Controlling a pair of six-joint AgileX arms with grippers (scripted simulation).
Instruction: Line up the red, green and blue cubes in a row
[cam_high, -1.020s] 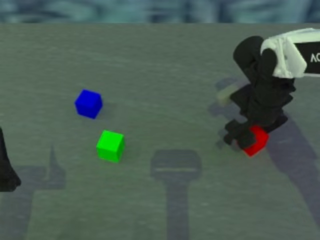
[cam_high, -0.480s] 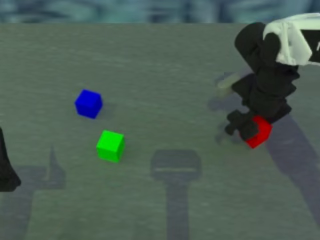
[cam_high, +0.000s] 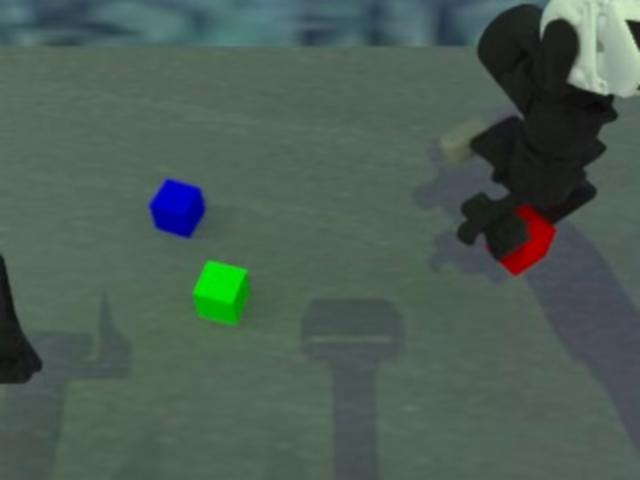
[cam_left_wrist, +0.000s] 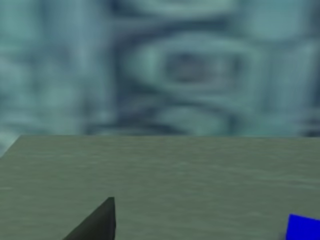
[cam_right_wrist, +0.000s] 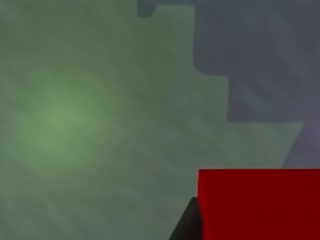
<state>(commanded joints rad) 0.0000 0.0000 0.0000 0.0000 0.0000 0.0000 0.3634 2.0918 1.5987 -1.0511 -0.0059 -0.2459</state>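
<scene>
The red cube (cam_high: 531, 245) hangs clear of the table at the right, with my right gripper (cam_high: 512, 236) shut on it. In the right wrist view the red cube (cam_right_wrist: 260, 205) fills one corner, with a dark finger (cam_right_wrist: 190, 225) pressed against its side. The blue cube (cam_high: 177, 207) rests on the table at the left. The green cube (cam_high: 221, 291) sits just in front of it and slightly to the right, apart from it. My left gripper (cam_high: 12, 345) is parked at the left edge, open; its wrist view shows one fingertip (cam_left_wrist: 97, 224) and a corner of the blue cube (cam_left_wrist: 304, 228).
The grey-green table (cam_high: 330, 140) stretches between the two groups of cubes. Dark arm shadows (cam_high: 352, 340) lie across the table's front.
My right gripper has risen with the red cube in it, drifting toward the back right of the top view. The blue and green cubes and the left arm have not moved.
</scene>
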